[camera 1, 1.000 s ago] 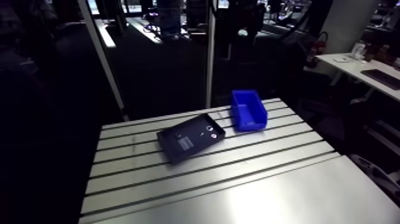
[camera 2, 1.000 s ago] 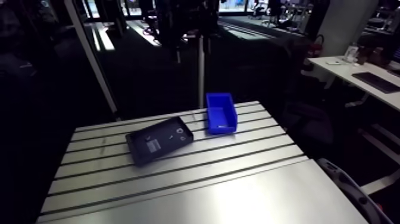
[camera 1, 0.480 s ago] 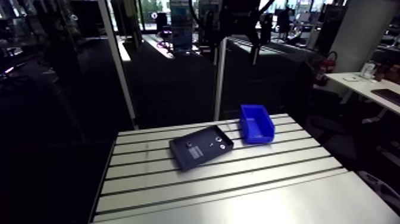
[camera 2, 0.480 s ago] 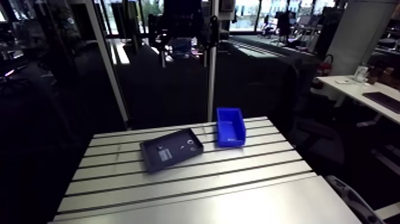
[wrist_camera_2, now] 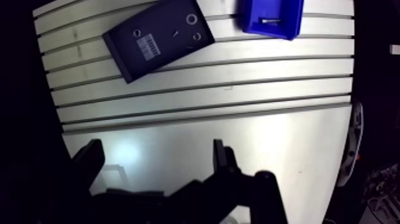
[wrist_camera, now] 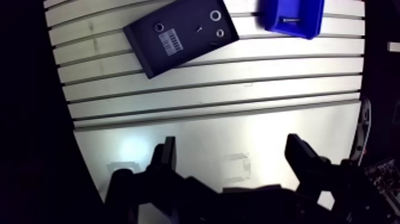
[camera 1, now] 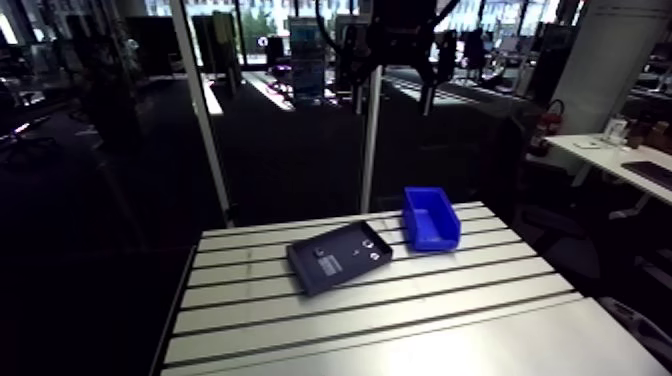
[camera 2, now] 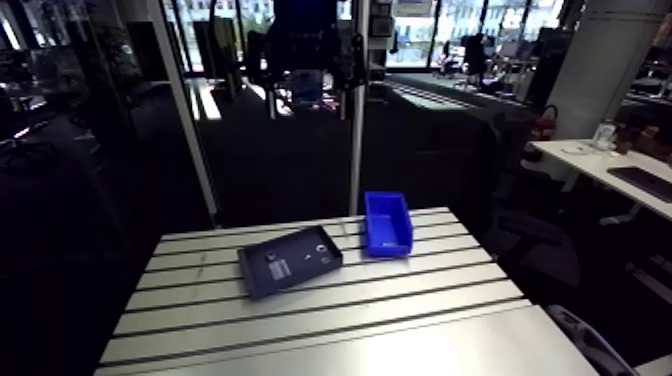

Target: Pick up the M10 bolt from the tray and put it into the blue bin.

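So, M10 bolt: small shiny stick lying on the floor of the blue bin, not in the tray (job done, by the look of it).
End effector: fingers spread wide, nothing between them, high over the bare desk.
Way to the bolt: far ahead of the end effector and a bit off to one side, past the tray's corner, well apart from both fingers.
Long side of the bolt: along the desk's grooves, about the same way as the line from one finger to the other; likely a turn of the wrist needed to pinch across it.
Tray: near the bin, with a gap between; a white label, three little rings and one tiny speck inside.
Cut off: far end of the bin, past the edge of the wrist view.
Hard to see: head end of the bolt; kind of thing the speck is; no bolt to be made out in the arm view, too small.
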Controlling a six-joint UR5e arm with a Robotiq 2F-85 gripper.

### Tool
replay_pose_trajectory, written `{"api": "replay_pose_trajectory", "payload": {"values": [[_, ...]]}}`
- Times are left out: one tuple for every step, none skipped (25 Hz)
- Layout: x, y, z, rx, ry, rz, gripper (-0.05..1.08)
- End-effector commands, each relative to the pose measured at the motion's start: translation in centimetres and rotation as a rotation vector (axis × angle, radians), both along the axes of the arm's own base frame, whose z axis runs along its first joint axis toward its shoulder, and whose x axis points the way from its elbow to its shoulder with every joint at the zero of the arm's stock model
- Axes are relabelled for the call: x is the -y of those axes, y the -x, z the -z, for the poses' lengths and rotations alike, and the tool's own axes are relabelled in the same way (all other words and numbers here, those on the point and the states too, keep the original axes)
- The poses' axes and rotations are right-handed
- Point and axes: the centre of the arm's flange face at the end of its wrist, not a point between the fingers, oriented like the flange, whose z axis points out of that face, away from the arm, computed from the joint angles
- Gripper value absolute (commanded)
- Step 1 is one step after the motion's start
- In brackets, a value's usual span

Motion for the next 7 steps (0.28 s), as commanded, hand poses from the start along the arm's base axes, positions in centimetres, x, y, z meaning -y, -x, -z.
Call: {"api": "replay_pose_trajectory", "payload": {"values": [[0.29, -0.16, 0.44, 0.008, 0.005, -0.004, 0.02], [0.3, -0.21, 0.36, 0.007, 0.004, -0.004, 0.02], [0.38, -0.2, 0.35, 0.005, 0.004, -0.005, 0.02], [0.37, -0.19, 0.28, 0.004, 0.004, -0.005, 0.02], [0.39, -0.18, 0.28, 0.004, 0.005, -0.005, 0.02], [0.42, -0.18, 0.27, 0.003, 0.008, -0.005, 0.01], [0.45, -0.24, 0.27, 0.003, 0.01, -0.005, 0.02]]}}
